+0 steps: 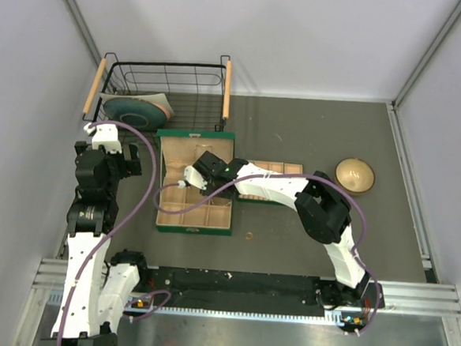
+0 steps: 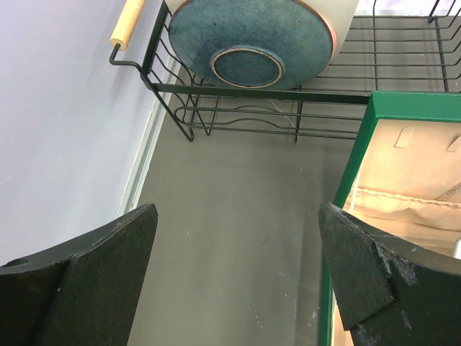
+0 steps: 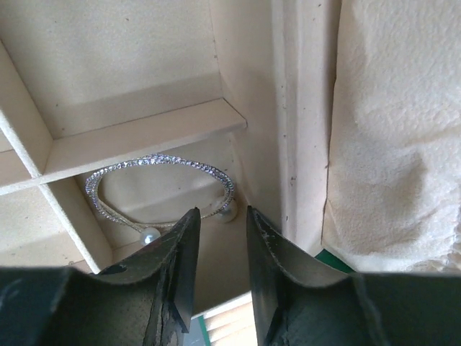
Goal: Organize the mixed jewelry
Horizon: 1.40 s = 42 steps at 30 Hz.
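Note:
A thin silver bracelet hoop point(image 3: 160, 159) with two small pearl beads lies in a beige compartment of the green box point(image 1: 191, 228). In the right wrist view my right gripper point(image 3: 222, 210) hangs just above it, jaws a narrow gap apart with nothing between them. From above, the right gripper point(image 1: 189, 178) is over the box's middle compartments and hides the bracelet. One tiny gold ring point(image 1: 249, 235) lies on the table just right of the box. My left gripper point(image 2: 236, 216) is wide open and empty over bare table left of the box's green wall point(image 2: 360, 155).
A black wire rack point(image 1: 165, 93) with wooden handles holds a blue plate point(image 2: 248, 36) at the back left. A round tan bowl point(image 1: 355, 175) sits at the right. A beige compartment tray point(image 1: 282, 169) lies right of the box, under the right arm.

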Available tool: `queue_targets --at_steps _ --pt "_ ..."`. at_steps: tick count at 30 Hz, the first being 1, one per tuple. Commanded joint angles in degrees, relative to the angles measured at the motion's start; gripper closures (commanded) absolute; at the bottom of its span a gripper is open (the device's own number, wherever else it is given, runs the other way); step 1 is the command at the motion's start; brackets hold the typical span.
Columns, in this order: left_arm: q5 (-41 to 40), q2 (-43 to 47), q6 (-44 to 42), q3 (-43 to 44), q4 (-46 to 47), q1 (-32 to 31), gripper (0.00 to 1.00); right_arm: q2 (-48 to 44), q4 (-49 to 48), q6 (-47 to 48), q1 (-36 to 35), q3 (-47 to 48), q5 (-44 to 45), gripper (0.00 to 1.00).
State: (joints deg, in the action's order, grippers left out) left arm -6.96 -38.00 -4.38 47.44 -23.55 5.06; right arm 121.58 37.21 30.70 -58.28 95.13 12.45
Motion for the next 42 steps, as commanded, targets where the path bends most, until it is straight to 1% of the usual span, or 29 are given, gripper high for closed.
queue_targets --at_steps 1,7,11,17,20,21,23,24,27,28,29,31,34,35,38,42 --pt "-0.3 0.7 0.3 -0.2 2.5 0.2 0.01 -2.3 0.0 0.4 0.6 1.1 2.9 0.65" --pt "-0.3 0.7 0.3 -0.2 2.5 0.3 0.01 -4.4 0.2 -0.1 0.6 1.4 3.4 0.63" --pt "-0.1 0.7 0.3 -0.1 2.7 0.3 0.01 -6.9 0.6 -2.5 0.6 1.5 2.2 0.63" --pt "2.4 0.5 0.6 0.8 2.5 0.3 0.01 -13.0 2.1 -6.9 0.7 0.2 -3.5 0.62" --pt "6.2 0.3 -0.2 1.5 2.1 0.3 0.01 -17.1 2.7 -9.2 1.4 -1.5 -6.8 0.62" --pt "10.8 0.2 -0.5 1.7 1.8 0.3 0.01 -18.6 3.0 -9.8 2.5 -3.2 -9.2 0.62" --pt "16.0 -0.1 -2.6 1.7 1.0 0.1 0.02 -22.7 3.1 -10.9 3.7 -6.5 -12.3 0.62" --pt "20.8 -0.2 -4.2 1.5 0.6 0.0 0.02 -24.1 3.1 -11.0 4.8 -7.9 -13.8 0.62" --pt "28.6 -0.9 -7.5 0.6 -0.1 -0.7 0.03 -29.6 3.0 -10.7 6.6 -13.7 -15.4 0.62" --pt "33.0 -1.0 -8.2 0.4 -0.3 -0.8 0.03 -31.1 3.0 -10.7 7.2 -15.2 -15.9 0.62" --pt "34.7 -1.5 -8.8 0.2 -1.0 -1.1 0.03 -32.4 3.0 -10.7 7.6 -18.1 -16.6 0.62" --pt "39.6 -2.1 -10.7 0.1 -2.2 -1.5 0.02 -35.9 2.9 -10.7 9.2 -21.0 -16.3 0.62" --pt "45.0 -2.3 -12.7 0.3 -4.3 -2.0 0.01 -40.4 3.0 -10.3 12.4 -26.7 -16.0 0.62" --pt "46.0 -2.4 -13.1 0.5 -4.7 -2.2 0.01 -41.8 3.0 -10.0 13.3 -29.7 -16.9 0.62" --pt "49.0 -2.8 -14.4 0.5 -6.2 -2.4 0.01 -45.5 2.9 -8.7 14.6 -34.7 -17.9 0.6" --pt "49.3 -3.6 -13.9 0.4 -6.1 -2.5 0.01 -45.7 2.4 -9.2 14.5 -37.3 -23.9 0.58"
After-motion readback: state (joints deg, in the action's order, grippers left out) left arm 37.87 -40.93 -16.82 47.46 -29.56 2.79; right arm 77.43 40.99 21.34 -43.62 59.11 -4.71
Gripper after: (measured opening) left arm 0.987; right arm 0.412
